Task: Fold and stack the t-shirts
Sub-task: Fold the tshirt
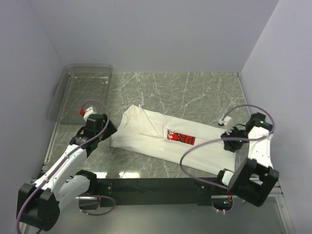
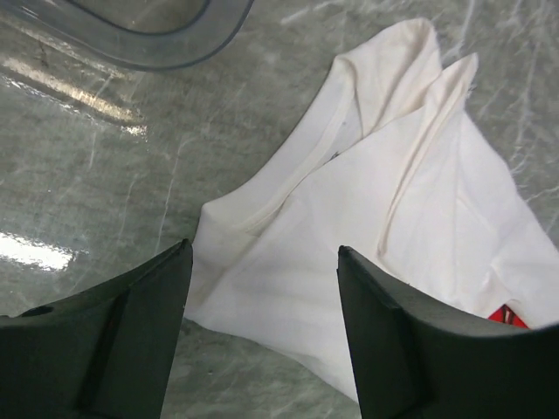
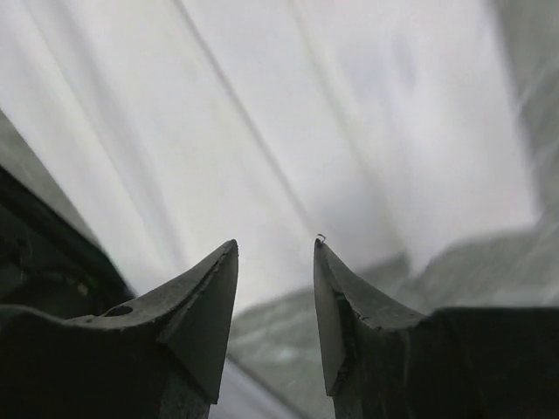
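Note:
One white t-shirt (image 1: 151, 136) lies on the marble table, folded into a long strip that runs from the left middle down to the right. Part of its red print (image 1: 181, 138) shows at mid-length. My left gripper (image 1: 111, 130) stands open at the strip's collar end. In the left wrist view its fingers (image 2: 265, 249) straddle the shirt's (image 2: 419, 201) near corner without touching it. My right gripper (image 1: 228, 137) is at the strip's right end. In the right wrist view it (image 3: 275, 243) is open just over the edge of the white cloth (image 3: 306, 113), with nothing between the fingers.
A clear plastic bin (image 1: 73, 73) stands at the back left, and its rounded corner (image 2: 148, 39) shows in the left wrist view. White walls close in the table (image 1: 195, 92) on three sides. A black rail (image 1: 156, 185) runs along the near edge.

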Controlling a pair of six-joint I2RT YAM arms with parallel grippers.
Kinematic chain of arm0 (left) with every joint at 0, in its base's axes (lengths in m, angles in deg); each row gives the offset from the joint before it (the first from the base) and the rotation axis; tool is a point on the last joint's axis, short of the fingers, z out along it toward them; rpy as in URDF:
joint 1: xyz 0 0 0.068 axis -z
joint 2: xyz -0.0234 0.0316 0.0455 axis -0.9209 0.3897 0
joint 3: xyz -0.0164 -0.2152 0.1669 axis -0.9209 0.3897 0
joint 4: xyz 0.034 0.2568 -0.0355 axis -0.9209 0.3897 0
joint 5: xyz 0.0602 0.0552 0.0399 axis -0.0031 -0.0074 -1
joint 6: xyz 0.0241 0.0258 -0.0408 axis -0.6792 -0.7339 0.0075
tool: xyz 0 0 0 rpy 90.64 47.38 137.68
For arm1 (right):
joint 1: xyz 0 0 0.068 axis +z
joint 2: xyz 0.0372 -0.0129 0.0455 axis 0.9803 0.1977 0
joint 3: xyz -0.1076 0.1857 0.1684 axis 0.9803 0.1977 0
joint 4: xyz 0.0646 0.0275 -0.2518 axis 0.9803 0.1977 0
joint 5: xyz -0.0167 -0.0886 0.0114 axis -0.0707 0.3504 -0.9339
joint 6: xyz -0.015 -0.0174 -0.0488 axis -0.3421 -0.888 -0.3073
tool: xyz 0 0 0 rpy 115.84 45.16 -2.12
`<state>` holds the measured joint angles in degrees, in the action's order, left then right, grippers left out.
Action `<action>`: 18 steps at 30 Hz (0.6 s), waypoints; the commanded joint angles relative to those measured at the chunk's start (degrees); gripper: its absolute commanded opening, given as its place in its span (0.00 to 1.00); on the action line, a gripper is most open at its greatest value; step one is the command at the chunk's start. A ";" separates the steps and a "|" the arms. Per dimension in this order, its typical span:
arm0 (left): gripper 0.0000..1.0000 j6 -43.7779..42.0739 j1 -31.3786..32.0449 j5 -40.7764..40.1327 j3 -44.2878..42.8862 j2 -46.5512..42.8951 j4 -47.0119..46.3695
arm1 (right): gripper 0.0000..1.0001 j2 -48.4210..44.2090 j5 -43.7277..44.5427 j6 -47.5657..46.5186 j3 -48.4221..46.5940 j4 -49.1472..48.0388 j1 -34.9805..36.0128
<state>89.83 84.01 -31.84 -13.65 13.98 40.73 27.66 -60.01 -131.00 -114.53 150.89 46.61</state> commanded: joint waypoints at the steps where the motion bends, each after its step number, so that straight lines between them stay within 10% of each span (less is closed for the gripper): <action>1: 0.73 -1.43 -0.16 -2.25 -2.83 -4.49 3.42 | 0.49 -6.10 -8.86 17.13 -0.02 -9.37 16.96; 8: 0.74 -0.82 -0.16 1.88 -3.36 -14.42 5.00 | 0.66 -2.99 7.02 41.97 -1.68 -37.68 59.41; 18: 0.82 0.24 -0.25 2.24 -8.19 -26.02 13.43 | 0.66 31.22 30.58 54.02 -25.22 -42.63 83.92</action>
<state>90.02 84.01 -30.15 -18.66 -10.13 50.28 54.61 -38.80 -82.67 -134.53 110.46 127.98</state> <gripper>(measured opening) 0.816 0.659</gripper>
